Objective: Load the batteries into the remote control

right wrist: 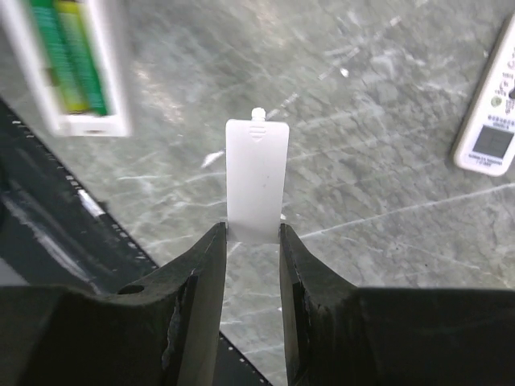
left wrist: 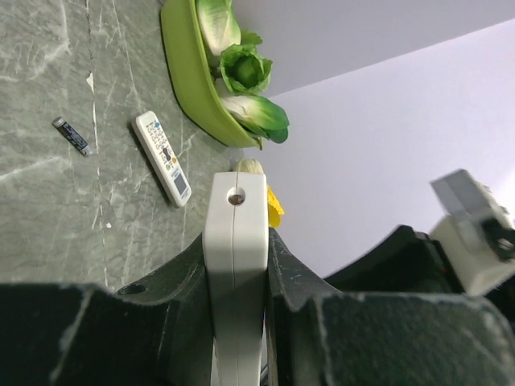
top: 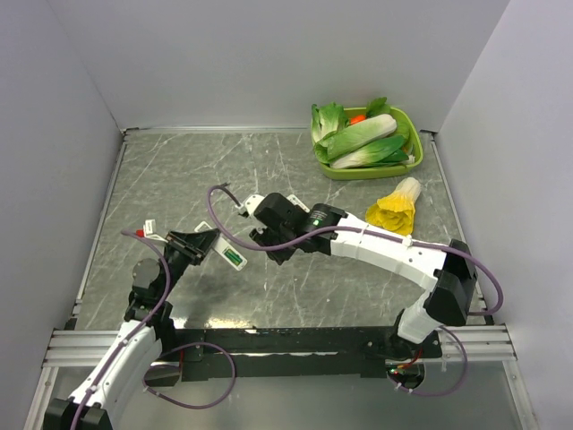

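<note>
Held remote control (left wrist: 235, 209) edge-on in left gripper (left wrist: 236, 249), base hidden; pinched cover (right wrist: 257, 161) in right gripper (right wrist: 252, 233); batteries (right wrist: 68, 56) cropped upper left.

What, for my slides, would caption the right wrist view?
Right pincer grips the battery cover; green batteries sit inside the open remote control.

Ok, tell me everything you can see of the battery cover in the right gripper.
The battery cover is a thin, flat white plastic rectangle, with fine grip ridges and a small latch nub at its far end. It is off the remote, pinched at its near end between the fingers of the right gripper and pointing straight out from them, with the grey marbled table behind it. Only the fingers touch it.
</note>
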Controlling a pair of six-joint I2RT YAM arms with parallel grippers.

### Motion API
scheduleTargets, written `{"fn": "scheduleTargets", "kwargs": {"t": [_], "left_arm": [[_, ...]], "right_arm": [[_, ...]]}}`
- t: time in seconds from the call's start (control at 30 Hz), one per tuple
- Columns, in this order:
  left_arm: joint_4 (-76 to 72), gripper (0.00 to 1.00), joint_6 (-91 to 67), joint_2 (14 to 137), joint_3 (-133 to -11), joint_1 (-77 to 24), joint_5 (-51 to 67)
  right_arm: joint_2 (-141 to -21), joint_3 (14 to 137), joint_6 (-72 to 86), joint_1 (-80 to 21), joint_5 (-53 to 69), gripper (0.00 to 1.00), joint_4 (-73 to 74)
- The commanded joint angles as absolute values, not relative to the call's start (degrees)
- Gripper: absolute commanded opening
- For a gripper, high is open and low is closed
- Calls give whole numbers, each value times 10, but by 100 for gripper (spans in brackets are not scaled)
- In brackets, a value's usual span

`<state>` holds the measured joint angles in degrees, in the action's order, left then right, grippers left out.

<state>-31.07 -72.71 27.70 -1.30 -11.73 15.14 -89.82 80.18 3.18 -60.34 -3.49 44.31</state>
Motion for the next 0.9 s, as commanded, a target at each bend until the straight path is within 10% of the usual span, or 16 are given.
{"fn": "scheduleTargets", "kwargs": {"t": [0.0, 0.87], "left_arm": [[-325, 2, -745, 259, 101, -119, 132], [-360, 2, -888, 228, 102, -118, 129]], "right_arm": [[-882, 864, 47, -629, -42, 14, 497], [-1047, 1159, 78, -695, -29, 15, 687]]}}
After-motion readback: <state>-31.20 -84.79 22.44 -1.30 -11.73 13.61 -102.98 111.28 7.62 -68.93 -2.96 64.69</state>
